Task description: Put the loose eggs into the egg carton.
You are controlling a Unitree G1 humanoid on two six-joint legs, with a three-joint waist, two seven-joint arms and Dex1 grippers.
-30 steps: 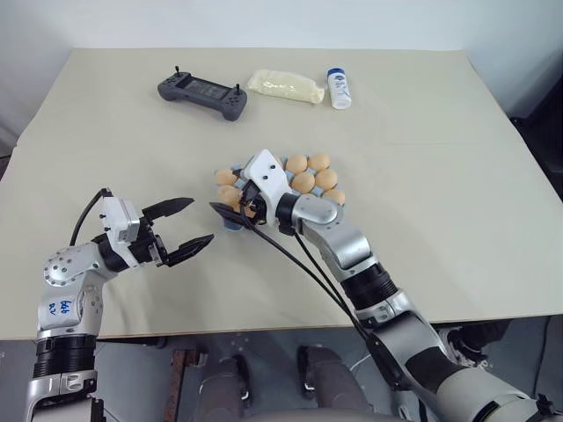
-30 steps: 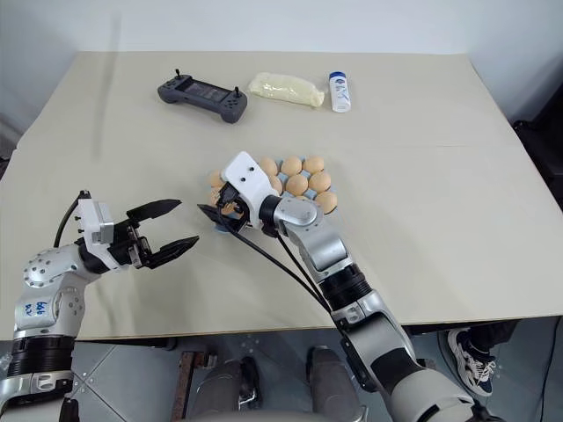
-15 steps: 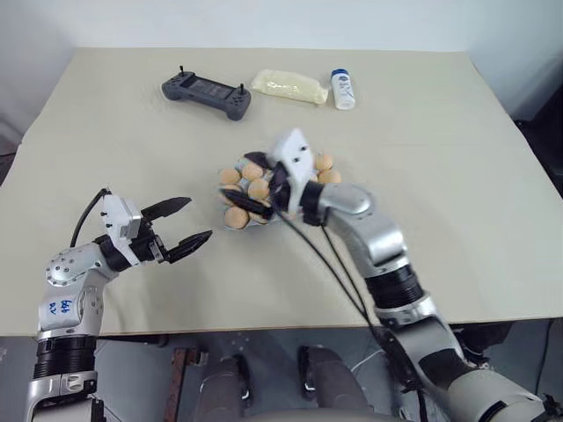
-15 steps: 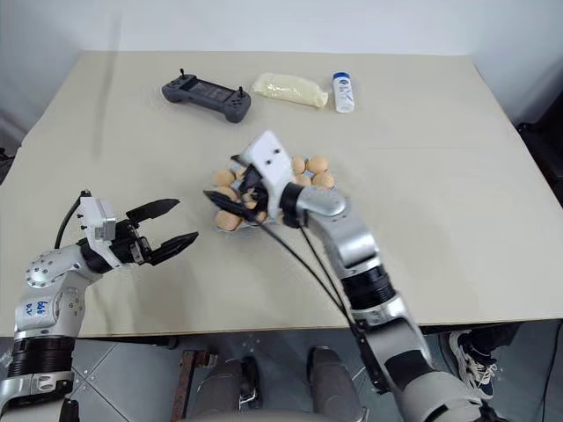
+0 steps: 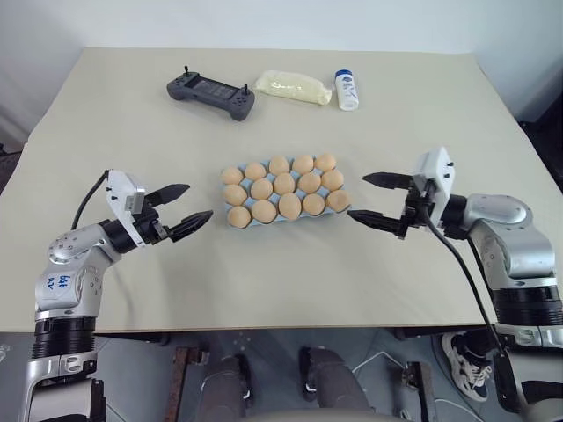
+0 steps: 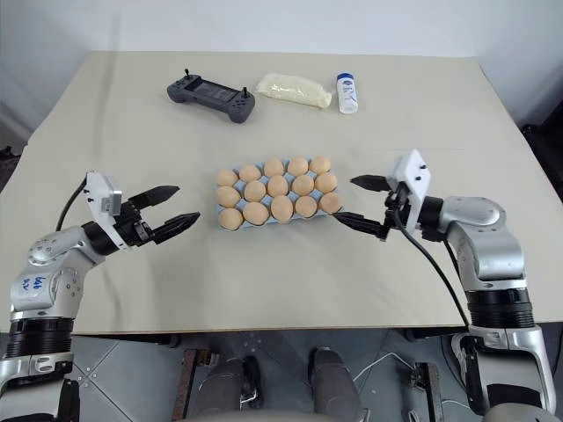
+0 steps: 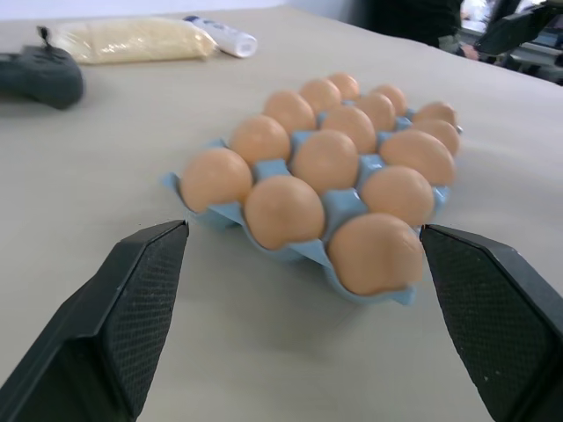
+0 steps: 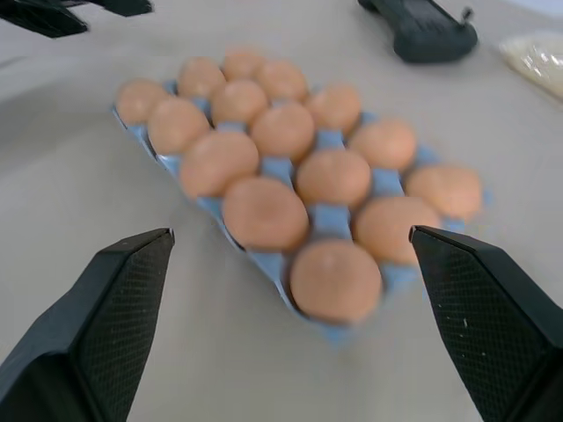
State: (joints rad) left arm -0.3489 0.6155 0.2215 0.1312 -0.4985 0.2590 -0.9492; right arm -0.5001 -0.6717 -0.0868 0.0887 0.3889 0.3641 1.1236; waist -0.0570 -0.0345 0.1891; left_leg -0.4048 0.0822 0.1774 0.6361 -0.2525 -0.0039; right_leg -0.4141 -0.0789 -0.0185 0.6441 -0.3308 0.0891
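Note:
The light blue egg carton [image 7: 339,205] lies in the middle of the table, and a tan-orange egg [image 5: 284,184] sits in every cup I can see. No loose eggs show on the table around it. My left gripper [image 5: 200,200] hovers open just left of the carton, pointing at its left end. To the carton's right my right gripper [image 5: 356,195] is open too, pointing at the right end, with nothing between its fingers. Each wrist view looks along the rows of eggs between its own wide-apart fingers [image 7: 132,299] [image 8: 114,290].
At the back of the table lie a dark grey game controller [image 5: 211,91], a pale yellow wrapped packet [image 5: 293,86] and a small white bottle [image 5: 347,89]. Bare table surrounds the carton on all sides.
My right arm has swung from over the carton out to its right side, uncovering the eggs. The left gripper has stayed open and nearly in place.

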